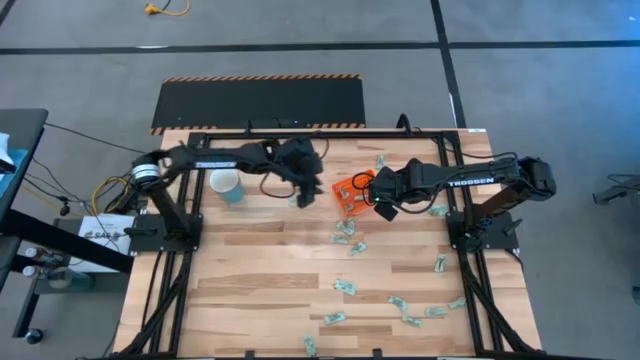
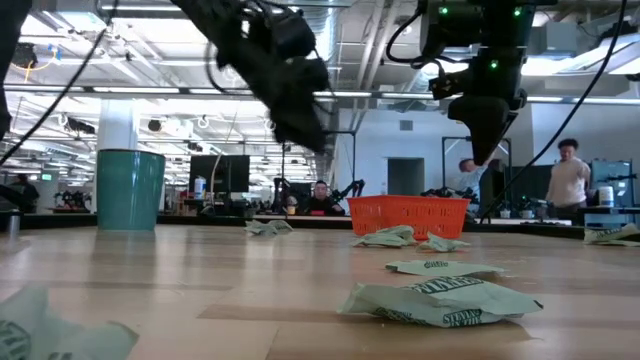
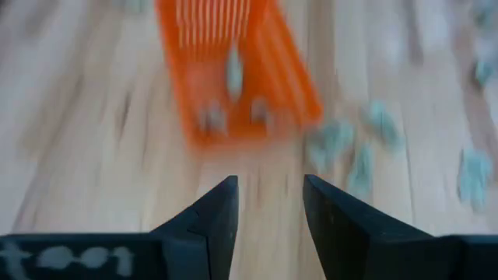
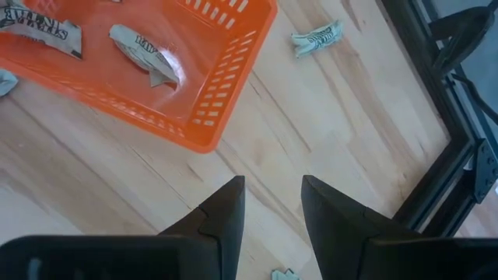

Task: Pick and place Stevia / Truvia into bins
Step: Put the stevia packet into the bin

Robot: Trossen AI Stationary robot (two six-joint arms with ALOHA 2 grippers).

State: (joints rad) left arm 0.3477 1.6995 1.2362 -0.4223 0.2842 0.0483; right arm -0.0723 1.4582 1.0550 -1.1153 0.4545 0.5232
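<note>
Nearest the table's front edge, a loose scatter of Stevia / Truvia packets (image 1: 346,287) lies on the wooden table (image 1: 250,290), with more strung along the right side (image 1: 440,264). None of these is near either gripper.

Further in, a small cluster of packets (image 1: 345,235) lies just in front of the orange tray (image 1: 352,190). In the low view these show as crumpled packets (image 2: 385,237) just before the tray (image 2: 412,215). This cluster is loose stock close to both arms.

At the tray itself, at least two packets already rest inside (image 4: 144,54). The right gripper (image 1: 384,208) hangs raised just off the tray's right-hand corner; its fingers (image 4: 222,214) stand apart with nothing between them. One packet (image 4: 317,36) lies on the bare wood beyond that corner of the tray.

The left gripper (image 1: 308,192) hangs above the table on the tray's left side, facing it; its fingers (image 3: 214,222) are likewise spread and empty, with the tray (image 3: 233,70) ahead of them and packets (image 3: 342,144) just beside the tray.

Judgement: the cluster in front of the tray lies about equally between the two arms. The individual packets' long axes cannot be read reliably.

The blue and white cup (image 1: 226,185) stands well left, uninvolved.
</note>
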